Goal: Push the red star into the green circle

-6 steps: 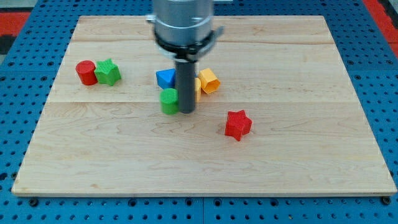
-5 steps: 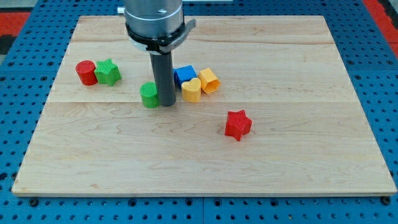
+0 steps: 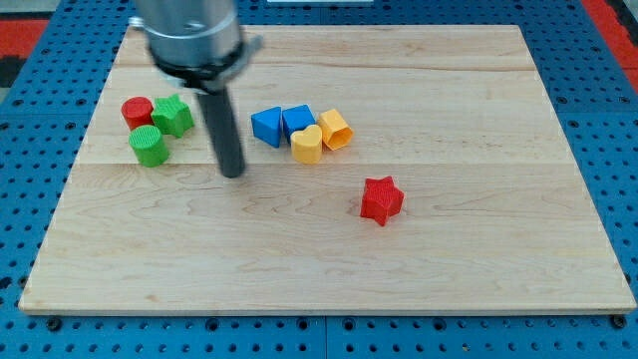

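The red star (image 3: 381,199) lies on the wooden board to the right of centre. The green circle (image 3: 149,146) is a green cylinder at the left, just below a red cylinder (image 3: 137,112) and a green star (image 3: 173,115). My tip (image 3: 232,174) rests on the board to the right of the green circle, with a gap between them. The red star is far to the right of my tip.
A cluster sits near the board's middle: a blue triangle-like block (image 3: 266,127), a blue cube (image 3: 297,121), a yellow heart (image 3: 307,144) and an orange-yellow block (image 3: 335,130). The wooden board (image 3: 478,249) lies on a blue pegboard.
The tip swept left, pushing the green circle from the middle cluster to beside the red cylinder and green star. The tip now stands apart from it. The red star has not moved.
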You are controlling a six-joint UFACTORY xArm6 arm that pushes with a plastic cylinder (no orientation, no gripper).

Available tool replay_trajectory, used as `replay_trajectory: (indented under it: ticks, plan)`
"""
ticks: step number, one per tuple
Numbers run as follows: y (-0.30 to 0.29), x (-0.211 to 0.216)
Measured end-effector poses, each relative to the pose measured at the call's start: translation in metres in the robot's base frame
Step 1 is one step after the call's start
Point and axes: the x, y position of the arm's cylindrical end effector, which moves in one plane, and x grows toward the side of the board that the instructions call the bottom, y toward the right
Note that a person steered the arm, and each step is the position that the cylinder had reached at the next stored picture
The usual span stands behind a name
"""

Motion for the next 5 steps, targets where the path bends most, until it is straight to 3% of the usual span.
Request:
replay_trajectory:
  ticks: [2,3,5]
  plan:
    - [0.178,-0.001]
    - [0.207,0.026]
    - [0.085,0.046]
